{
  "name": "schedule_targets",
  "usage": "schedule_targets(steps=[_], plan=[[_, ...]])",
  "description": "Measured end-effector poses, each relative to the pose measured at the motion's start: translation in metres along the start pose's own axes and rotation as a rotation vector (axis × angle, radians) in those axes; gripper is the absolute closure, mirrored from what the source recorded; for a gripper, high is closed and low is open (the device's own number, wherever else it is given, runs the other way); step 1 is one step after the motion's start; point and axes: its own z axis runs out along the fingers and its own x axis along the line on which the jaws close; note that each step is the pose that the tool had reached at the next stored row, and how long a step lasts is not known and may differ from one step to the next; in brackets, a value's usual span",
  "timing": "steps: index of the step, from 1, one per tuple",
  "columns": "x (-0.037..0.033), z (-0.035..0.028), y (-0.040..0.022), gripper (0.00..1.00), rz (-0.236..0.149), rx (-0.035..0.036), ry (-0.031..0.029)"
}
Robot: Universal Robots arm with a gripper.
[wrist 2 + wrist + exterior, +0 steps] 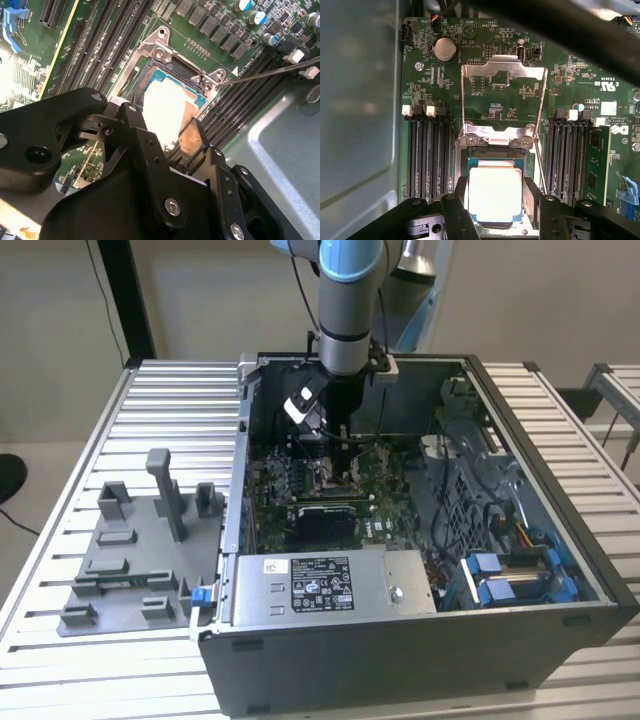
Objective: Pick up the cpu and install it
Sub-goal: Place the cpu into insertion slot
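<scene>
First wrist view: cpu [495, 194] sides behind claw [496, 186]

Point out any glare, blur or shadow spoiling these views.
Second wrist view: glare bleaches the cpu top to white. First wrist view: the cpu is bright but its edges read; a dark out-of-focus band crosses the motherboard. Exterior view: even light, the computer case dim inside.
</scene>
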Motion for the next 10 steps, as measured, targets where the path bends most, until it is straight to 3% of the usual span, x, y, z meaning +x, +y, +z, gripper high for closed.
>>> schedule_targets(steps=[10], plan=[[-0.0001, 0.0038, -0.0001, 1.00, 0.000, -0.0051, -0.0011]])
